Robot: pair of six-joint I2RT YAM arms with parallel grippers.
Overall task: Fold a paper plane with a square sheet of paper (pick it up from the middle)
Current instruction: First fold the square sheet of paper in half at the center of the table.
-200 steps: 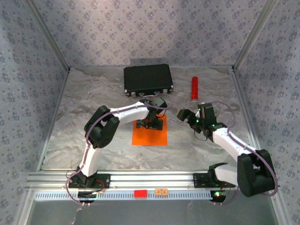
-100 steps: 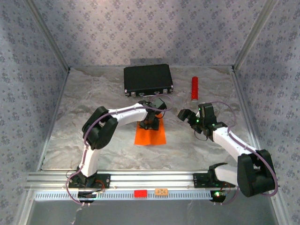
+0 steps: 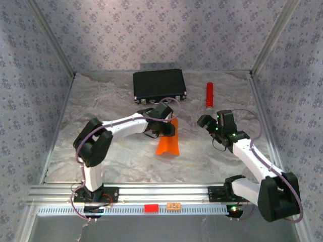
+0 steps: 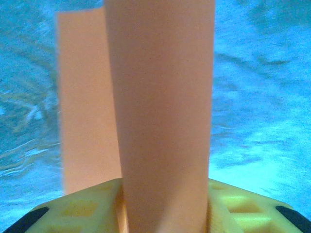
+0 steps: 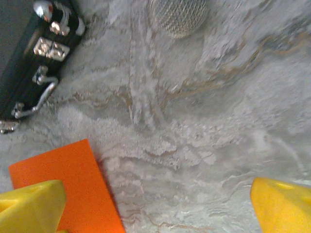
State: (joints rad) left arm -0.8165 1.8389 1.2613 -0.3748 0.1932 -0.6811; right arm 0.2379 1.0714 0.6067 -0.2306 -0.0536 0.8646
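Patterned walls, marbled table, orange sheet apparently bent

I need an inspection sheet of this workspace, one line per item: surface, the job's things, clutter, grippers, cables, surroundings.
Surface: table, grey marbled cover.
Job's things: square sheet of paper, orange, pinched at its middle and bowed upward, not lying flat.
Clutter: black case at the far edge; red cylinder to its right; both apart from the paper.
Grippers: left gripper shut on the paper; right gripper open, holding nothing.
Cables: purple cables run along both arms; no snag seen.
Surroundings: patterned walls on three sides; metal rail at the near edge.
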